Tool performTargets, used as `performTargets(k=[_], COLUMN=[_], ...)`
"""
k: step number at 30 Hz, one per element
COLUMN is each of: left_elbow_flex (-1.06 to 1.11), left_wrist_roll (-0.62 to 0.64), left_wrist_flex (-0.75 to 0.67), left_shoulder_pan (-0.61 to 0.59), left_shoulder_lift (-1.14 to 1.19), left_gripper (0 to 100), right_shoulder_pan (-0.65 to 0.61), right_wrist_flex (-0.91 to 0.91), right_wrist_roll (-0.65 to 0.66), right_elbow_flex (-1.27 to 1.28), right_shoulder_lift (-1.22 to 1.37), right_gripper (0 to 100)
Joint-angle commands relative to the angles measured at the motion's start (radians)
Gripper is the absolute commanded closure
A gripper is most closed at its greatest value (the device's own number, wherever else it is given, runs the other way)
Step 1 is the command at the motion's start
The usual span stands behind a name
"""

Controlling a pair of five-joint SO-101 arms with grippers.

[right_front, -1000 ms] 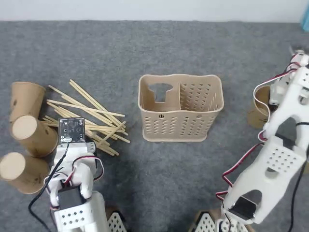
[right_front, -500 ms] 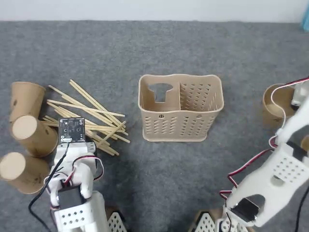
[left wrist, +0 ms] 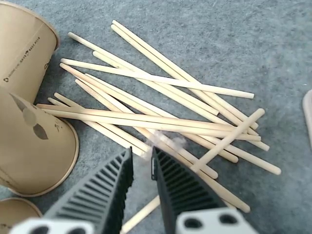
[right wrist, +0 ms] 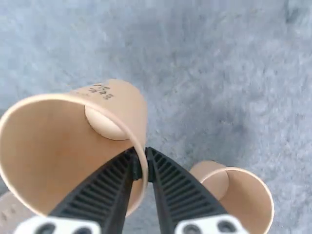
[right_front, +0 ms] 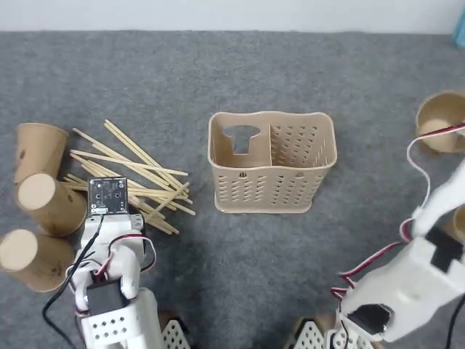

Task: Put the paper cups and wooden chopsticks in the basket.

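Right gripper [right wrist: 140,163] pinches the rim of a tan paper cup [right wrist: 58,146] at far right. Left gripper [left wrist: 141,161] is empty with a narrow finger gap, over the pale wooden chopsticks [left wrist: 161,107] left of the beige perforated plastic basket [right_front: 265,190].

Grey carpeted tabletop [right_front: 218,276] meets a pale wall [right_front: 218,14] behind.

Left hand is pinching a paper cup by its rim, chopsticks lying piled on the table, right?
No: the right hand pinches the paper cup by its rim, as the right wrist view shows. The chopsticks do lie piled on the table.
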Motion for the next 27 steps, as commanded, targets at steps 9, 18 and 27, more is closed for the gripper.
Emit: performTargets(k=[9,18,27], left_elbow_flex=[-0.002,-0.002,-0.002], left_wrist_roll=[-0.012,-0.012,-0.012], left_wrist_flex=[0.003,0.005,0.005], left_shoulder_pan=[-0.002,-0.002,-0.002], left_shoulder_lift=[-0.012,-0.012,-0.012], left_gripper=[94,94,94], right_shoulder_pan=[-0.298,-0.647,-0.727], right_wrist_flex=[0.044,0.044,0.044], right_wrist_roll=[-0.020,0.029,0.080], right_elbow_flex=[-0.014,0.288,0.609], right_shoulder_lift=[-0.479,-0.848,-0.931], right_gripper=[99.2,99.3,99.3])
